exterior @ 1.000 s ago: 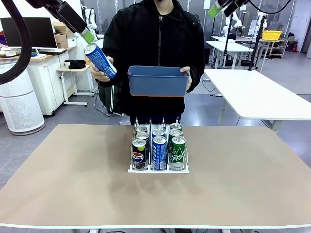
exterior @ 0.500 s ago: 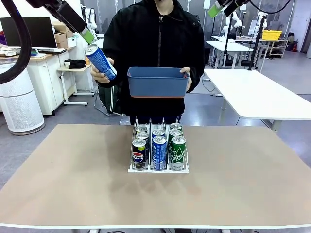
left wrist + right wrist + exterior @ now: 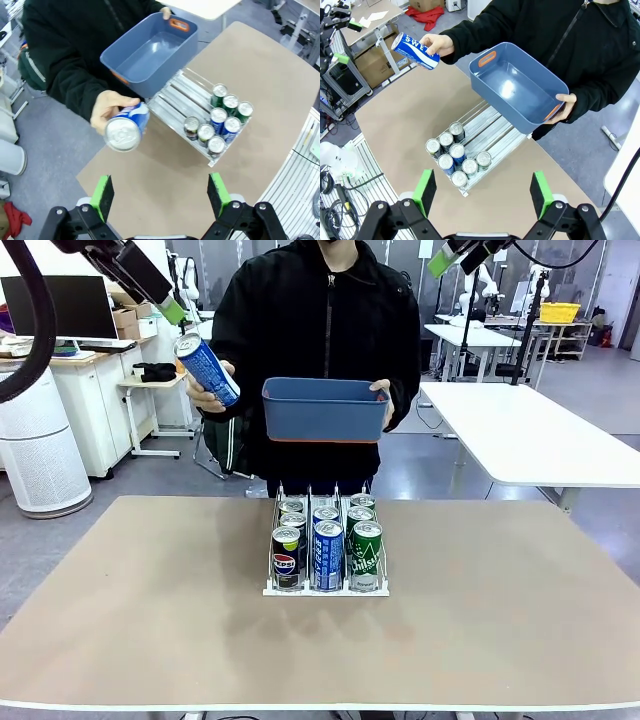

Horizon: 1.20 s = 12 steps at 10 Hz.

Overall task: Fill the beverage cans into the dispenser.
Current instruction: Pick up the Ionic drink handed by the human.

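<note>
Only the left tool has moved, slightly: both tools, left [image 3: 161, 192] and right [image 3: 482, 192], hang spread and empty above the white wire dispenser [image 3: 326, 587] of slim cans [image 3: 328, 552], beyond which a hand [image 3: 205, 390] holds a blue aluminium can [image 3: 207, 366].

Seen from above the left hand [image 3: 162, 197], its green pads spread wide: a person in a black jacket holds a blue aluminium drink can [image 3: 125, 130] top-first beside an empty blue plastic tub [image 3: 150, 52], above the white wire-lane dispenser [image 3: 200, 117] on the tan desk [image 3: 165, 175], cans filling its front.
</note>
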{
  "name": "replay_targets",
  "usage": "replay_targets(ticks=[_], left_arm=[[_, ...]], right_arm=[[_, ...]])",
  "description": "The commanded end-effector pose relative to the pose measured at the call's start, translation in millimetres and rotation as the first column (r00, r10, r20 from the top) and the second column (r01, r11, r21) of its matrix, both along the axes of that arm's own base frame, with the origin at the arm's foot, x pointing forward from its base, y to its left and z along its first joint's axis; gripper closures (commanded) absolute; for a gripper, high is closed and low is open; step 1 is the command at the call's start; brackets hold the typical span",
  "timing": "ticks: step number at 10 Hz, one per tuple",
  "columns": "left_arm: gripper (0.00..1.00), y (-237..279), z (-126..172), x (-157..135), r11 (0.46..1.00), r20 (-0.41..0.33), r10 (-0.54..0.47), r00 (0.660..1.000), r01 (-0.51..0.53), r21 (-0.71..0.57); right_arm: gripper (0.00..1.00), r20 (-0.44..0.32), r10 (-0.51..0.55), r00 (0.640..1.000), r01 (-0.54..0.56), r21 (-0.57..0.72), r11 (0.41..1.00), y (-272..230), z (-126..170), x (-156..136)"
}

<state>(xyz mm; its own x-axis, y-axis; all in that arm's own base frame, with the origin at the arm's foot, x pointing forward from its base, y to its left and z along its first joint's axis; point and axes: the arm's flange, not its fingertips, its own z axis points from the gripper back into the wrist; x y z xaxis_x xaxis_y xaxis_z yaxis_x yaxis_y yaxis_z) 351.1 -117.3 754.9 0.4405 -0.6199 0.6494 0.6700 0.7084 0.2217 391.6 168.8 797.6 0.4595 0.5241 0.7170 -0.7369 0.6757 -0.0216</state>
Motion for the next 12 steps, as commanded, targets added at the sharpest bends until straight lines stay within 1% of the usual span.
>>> replay_targets(ticks=[1, 2, 4, 5, 6, 7, 8, 10, 12], left_arm=[[0.0, 0, -3, 15, 0.999, 0.027, 0.023, 0.999, -0.024, 0.037], [0.0, 5, -8, 27, 0.999, -0.002, -0.029, 1.0, 0.03, 0.045], [0.0, 5, -23, 43, 0.998, -0.014, -0.046, 0.999, 0.046, 0.03], [0.0, 7, -29, 53, 0.998, -0.021, -0.05, 0.999, 0.051, 0.046], [0.0, 9, -32, 57, 0.998, -0.033, -0.06, 0.998, 0.06, 0.023], [0.0, 6, -36, 60, 0.998, -0.03, -0.055, 0.998, 0.055, 0.013], [0.0, 6, -41, 70, 0.997, -0.011, -0.079, 0.997, 0.079, 0.009], [0.0, 10, -46, 78, 0.994, 0.016, -0.111, 0.994, 0.11, 0.018], [0.0, 5, -51, 82, 0.993, 0.016, -0.118, 0.993, 0.118, 0.011]], right_arm=[[0.0, 0.001, -0.001, 1.0, 0.001, 0.001, 1.0, -1, 1, -1], [0.0, 0.001, -0.001, 1.0, 0.001, 0.001, 1.0, -1, 1, -1], [0.0, 0.001, -0.001, 1.0, 0.001, 0.001, 1.0, -1, 1, -1], [0.0, 0.001, -0.001, 1.0, 0.001, 0.001, 1.0, -1, 1, -1], [0.0, 0.001, -0.001, 1.0, 0.001, 0.001, 1.0, -1, 1, -1], [0.0, 0.001, -0.001, 1.0, 0.001, 0.001, 1.0, -1, 1, -1], [0.0, 0.001, -0.001, 1.0, 0.001, 0.001, 1.0, -1, 1, -1], [0.0, 0.001, -0.001, 1.0, 0.001, 0.001, 1.0, -1, 1, -1], [0.0, 0.001, -0.001, 1.0, 0.001, 0.001, 1.0, -1, 1, -1]])
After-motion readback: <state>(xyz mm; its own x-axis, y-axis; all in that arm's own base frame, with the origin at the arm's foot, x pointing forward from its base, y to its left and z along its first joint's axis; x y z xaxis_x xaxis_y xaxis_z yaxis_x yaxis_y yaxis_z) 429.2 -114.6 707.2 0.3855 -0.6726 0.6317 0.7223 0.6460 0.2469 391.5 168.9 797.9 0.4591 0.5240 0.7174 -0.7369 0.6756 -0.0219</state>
